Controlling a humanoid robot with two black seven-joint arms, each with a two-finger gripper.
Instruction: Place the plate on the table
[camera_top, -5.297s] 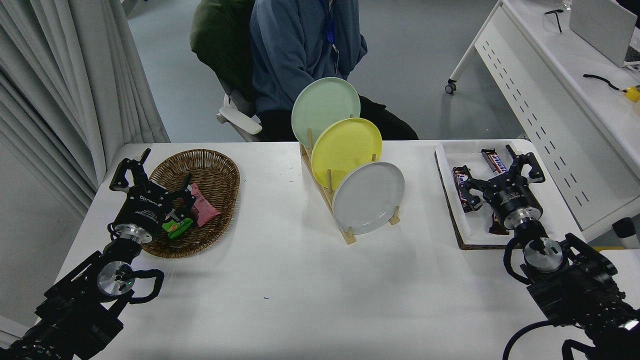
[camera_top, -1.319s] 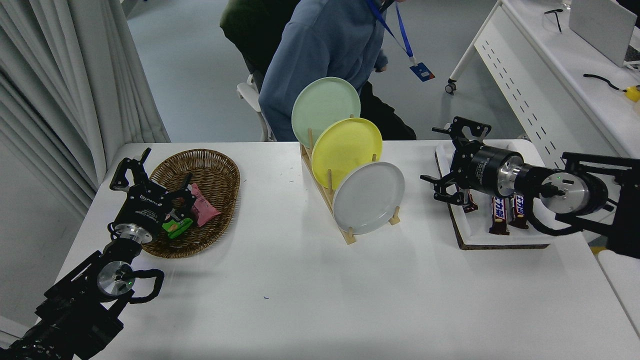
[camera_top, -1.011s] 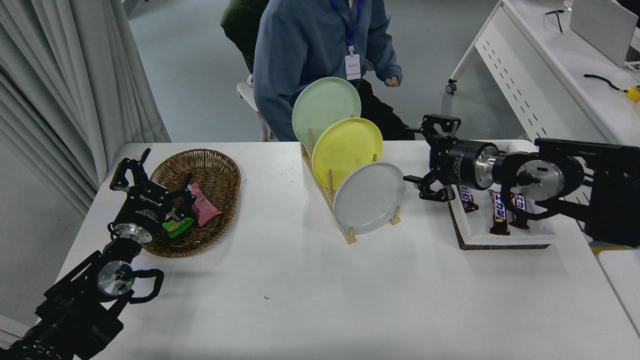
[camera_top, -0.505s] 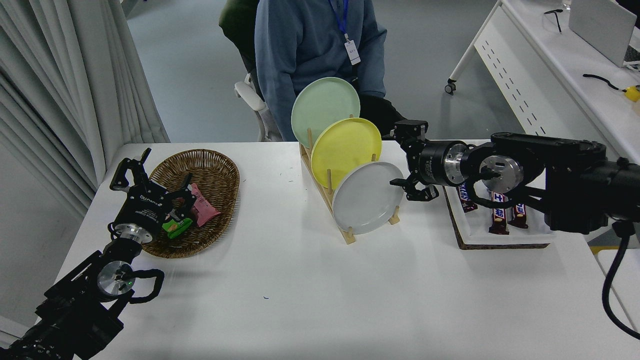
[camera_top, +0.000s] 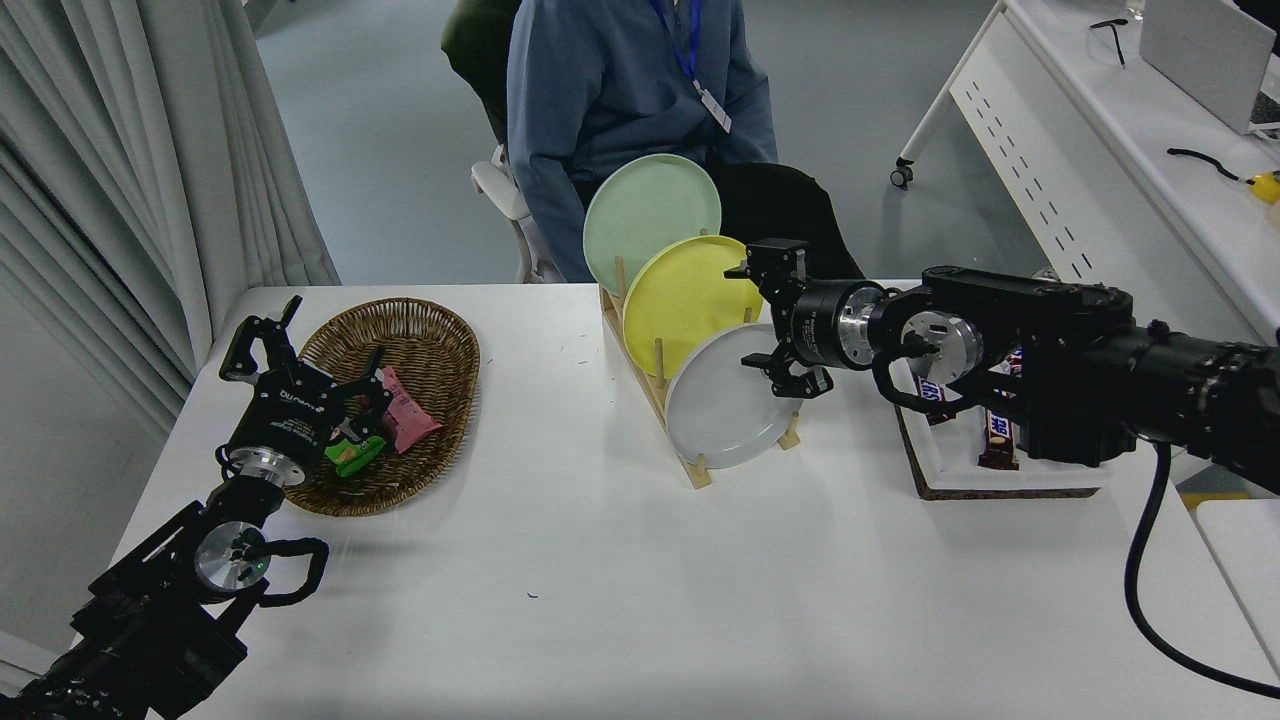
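Observation:
The light-grey plate (camera_top: 722, 412) stands on edge in the front slot of a wooden rack (camera_top: 690, 462) on the white table (camera_top: 640, 590). A yellow plate (camera_top: 677, 297) and a pale green plate (camera_top: 648, 209) stand behind it. My right gripper (camera_top: 762, 318) is open and reaches in from the right. Its fingers straddle the grey plate's upper right rim, one above by the yellow plate and one in front of the grey plate. My left gripper (camera_top: 300, 345) is open, parked over the wicker basket at the lower left.
A wicker basket (camera_top: 395, 400) with snack packets sits at the left. A white tray (camera_top: 960, 460) with chocolate bars lies at the right, partly under my right arm. A person in a blue top (camera_top: 620, 90) sits at the far side. A white desk (camera_top: 1100, 180) stands at the right.
My right arm swung up from the tray and moved left across the table to the grey plate's upper right rim. The person shifted in the chair. The left arm stayed still.

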